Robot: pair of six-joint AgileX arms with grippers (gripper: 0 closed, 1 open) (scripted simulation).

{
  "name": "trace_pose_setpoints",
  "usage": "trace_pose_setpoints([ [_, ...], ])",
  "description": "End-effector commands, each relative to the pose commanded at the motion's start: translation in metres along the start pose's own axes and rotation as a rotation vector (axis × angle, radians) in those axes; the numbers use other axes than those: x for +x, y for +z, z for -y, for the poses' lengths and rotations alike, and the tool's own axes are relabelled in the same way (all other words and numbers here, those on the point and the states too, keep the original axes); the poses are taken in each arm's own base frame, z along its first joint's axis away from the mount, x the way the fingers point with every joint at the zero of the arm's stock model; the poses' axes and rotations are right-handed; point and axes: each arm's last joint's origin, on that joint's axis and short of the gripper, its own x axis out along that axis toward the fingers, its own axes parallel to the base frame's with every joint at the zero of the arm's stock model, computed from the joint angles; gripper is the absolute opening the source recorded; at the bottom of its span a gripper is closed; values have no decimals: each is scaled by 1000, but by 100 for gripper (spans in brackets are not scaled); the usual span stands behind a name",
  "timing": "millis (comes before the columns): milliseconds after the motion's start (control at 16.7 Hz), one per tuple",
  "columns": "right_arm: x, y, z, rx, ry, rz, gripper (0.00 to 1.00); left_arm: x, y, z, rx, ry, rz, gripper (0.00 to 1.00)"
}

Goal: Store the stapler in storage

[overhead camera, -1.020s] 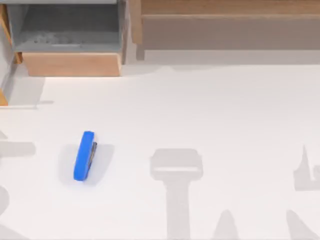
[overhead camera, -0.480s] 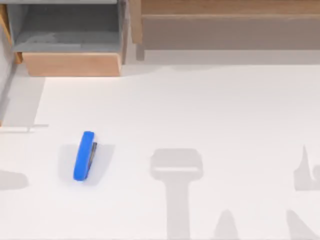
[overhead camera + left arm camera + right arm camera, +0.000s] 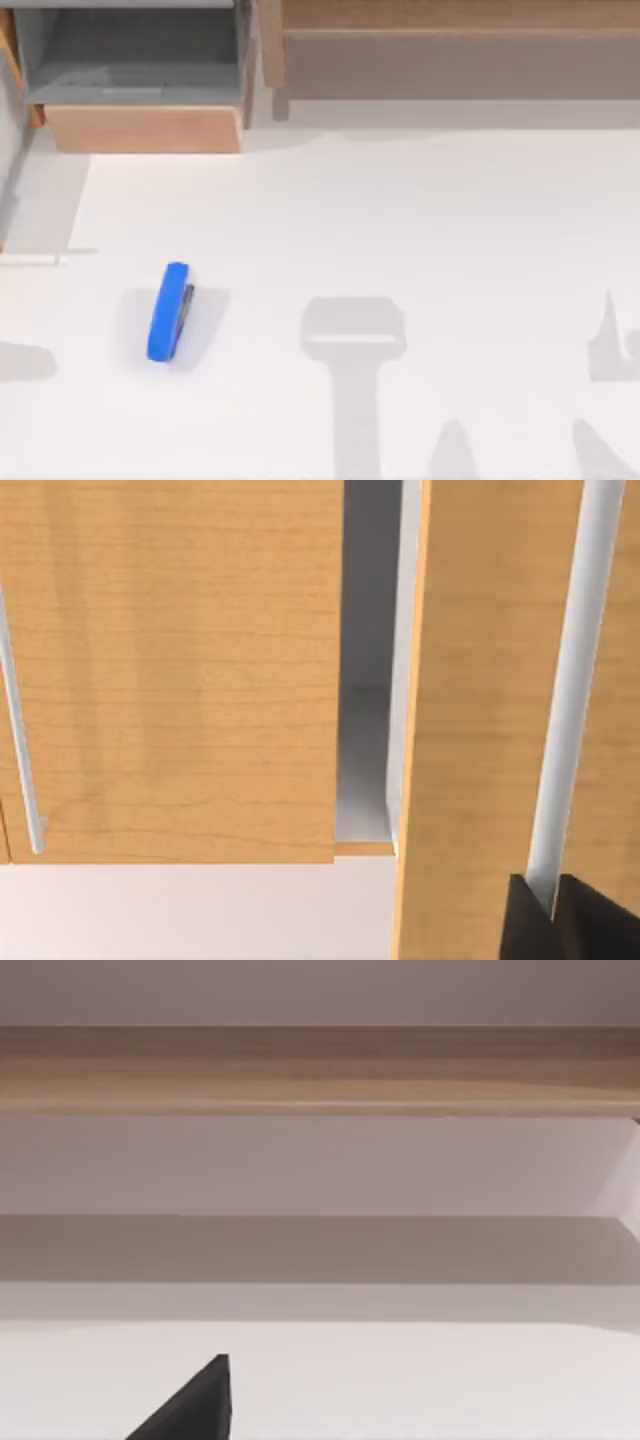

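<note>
The blue stapler (image 3: 168,312) lies flat on the white table at the left of the top view, its dark strip facing right, with no gripper near it. The storage is an open cabinet compartment at the back left, with a grey inside and a wooden front. In the left wrist view my left gripper (image 3: 552,922) has its dark fingertips (image 3: 522,925) close on either side of a silver handle bar (image 3: 568,700) on a wooden panel. One dark fingertip (image 3: 198,1405) of my right gripper shows above the bare table.
A long wooden cabinet (image 3: 450,50) runs along the back edge. Arm shadows lie on the table near the front middle and right. In the left wrist view a second wooden panel (image 3: 170,670) stands beside a gap with a grey inside.
A wooden edge at the table's far left has swung out of the top view since one second ago, and the shadow there moved toward the front. The stapler has not moved.
</note>
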Motion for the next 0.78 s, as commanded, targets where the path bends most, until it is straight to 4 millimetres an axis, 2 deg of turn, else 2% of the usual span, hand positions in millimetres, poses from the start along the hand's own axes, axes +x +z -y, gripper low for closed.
trace_pose_setpoints([
  [540, 0, 0, 0, 0, 0, 0, 100, 0, 0, 0, 0, 0, 0, 98],
  [780, 0, 0, 0, 0, 0, 0, 100, 0, 0, 0, 0, 0, 0, 100],
])
